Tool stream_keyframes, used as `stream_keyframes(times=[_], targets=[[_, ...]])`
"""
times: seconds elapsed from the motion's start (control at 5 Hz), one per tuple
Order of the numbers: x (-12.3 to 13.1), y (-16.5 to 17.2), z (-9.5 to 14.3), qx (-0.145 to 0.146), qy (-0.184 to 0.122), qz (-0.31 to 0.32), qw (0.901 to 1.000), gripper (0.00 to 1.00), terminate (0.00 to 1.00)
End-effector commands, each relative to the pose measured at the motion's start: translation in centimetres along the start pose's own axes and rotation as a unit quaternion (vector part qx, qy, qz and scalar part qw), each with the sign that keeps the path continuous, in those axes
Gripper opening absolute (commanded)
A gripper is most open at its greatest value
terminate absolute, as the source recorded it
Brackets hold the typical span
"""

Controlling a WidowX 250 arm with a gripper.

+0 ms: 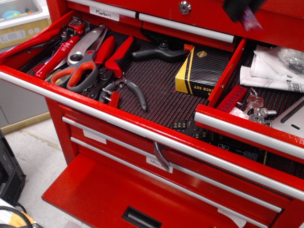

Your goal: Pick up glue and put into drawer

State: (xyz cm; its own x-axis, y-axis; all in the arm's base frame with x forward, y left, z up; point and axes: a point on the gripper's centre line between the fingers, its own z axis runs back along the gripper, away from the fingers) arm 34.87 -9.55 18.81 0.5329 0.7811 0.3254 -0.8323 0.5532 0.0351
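My gripper (241,10) shows only as a dark blurred shape at the top edge, right of the keyhole. It hangs above the red divider between the wide open drawer (142,121) and the smaller open right drawer (247,126). A small blue-purple and red thing, the glue (250,21), sticks out below the fingers and travels with them, so the gripper is shut on it. The white cap is not visible.
The wide drawer holds red-handled pliers (118,61), scissors (78,71), a black clamp (159,51) and a black-and-yellow box (202,71). The right drawer holds papers (270,71), keys (256,107) and a red bit holder (232,99). A lower flap (95,194) hangs open.
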Motion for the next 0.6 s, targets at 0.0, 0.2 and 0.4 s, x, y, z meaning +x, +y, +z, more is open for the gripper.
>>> stream_keyframes(times=[0.0, 0.2, 0.4], targets=[[-0.19, 0.41, 2.6, -0.026, -0.019, 0.03, 0.999, 1.0, 0.0], [-0.19, 0.41, 2.6, -0.026, -0.019, 0.03, 0.999, 1.0, 0.0], [-0.19, 0.41, 2.6, -0.026, -0.019, 0.03, 0.999, 1.0, 1.0]])
